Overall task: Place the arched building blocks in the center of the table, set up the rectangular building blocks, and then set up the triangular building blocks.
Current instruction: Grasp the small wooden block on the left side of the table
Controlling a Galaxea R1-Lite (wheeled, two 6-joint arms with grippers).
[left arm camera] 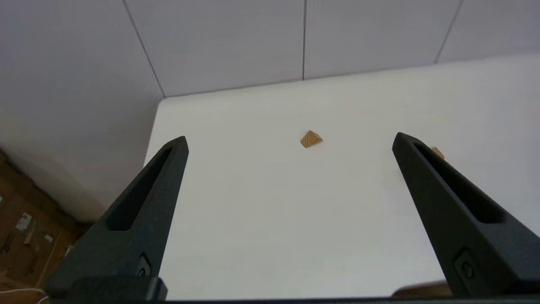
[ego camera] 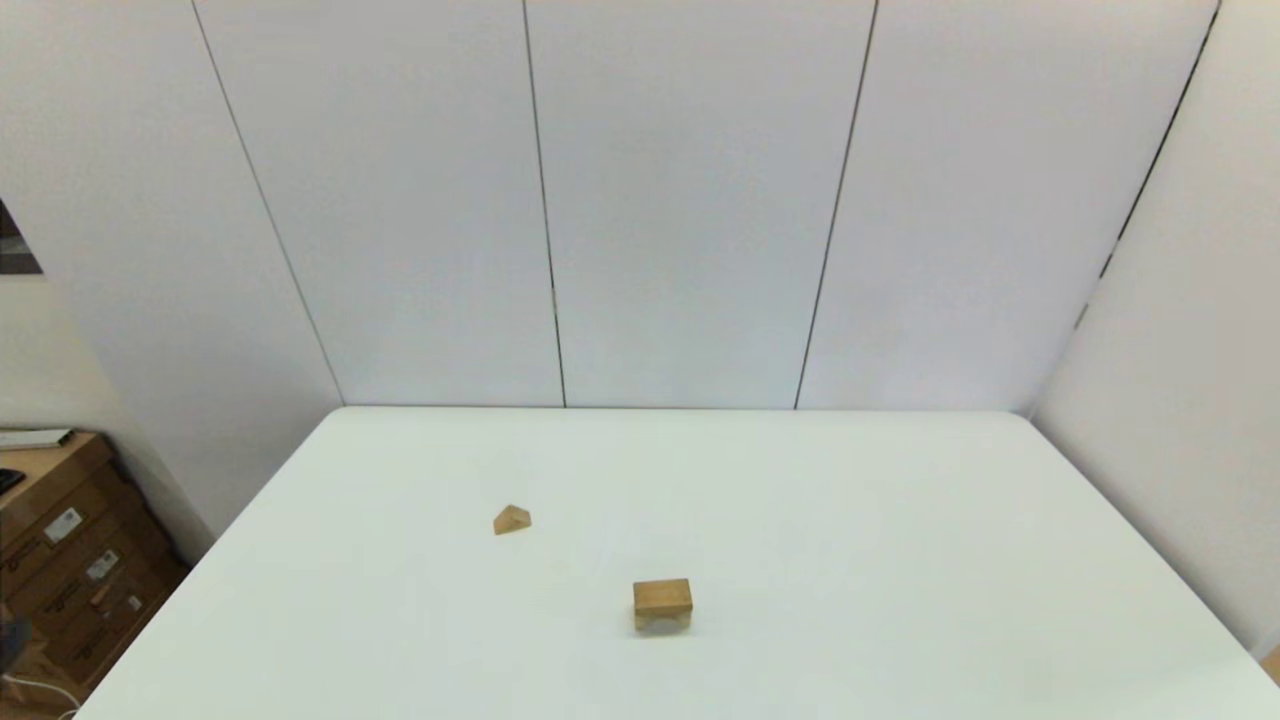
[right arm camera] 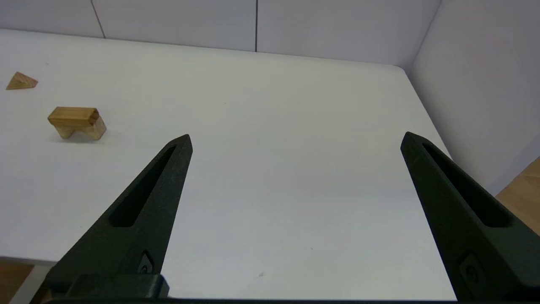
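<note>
Arch standing lower centre of counter, no slab visible, prism loose upper left; both jaws wide, empty.

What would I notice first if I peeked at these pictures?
Two little wooden blocks alone on the big white table: the arched block stands near the middle, hollow side down like a tiny bridge. The small triangular block lies apart from it, farther back and toward the robot's left. Each wrist view shows that arm's own gripper, the left gripper and the right gripper, open and holding nothing.
</note>
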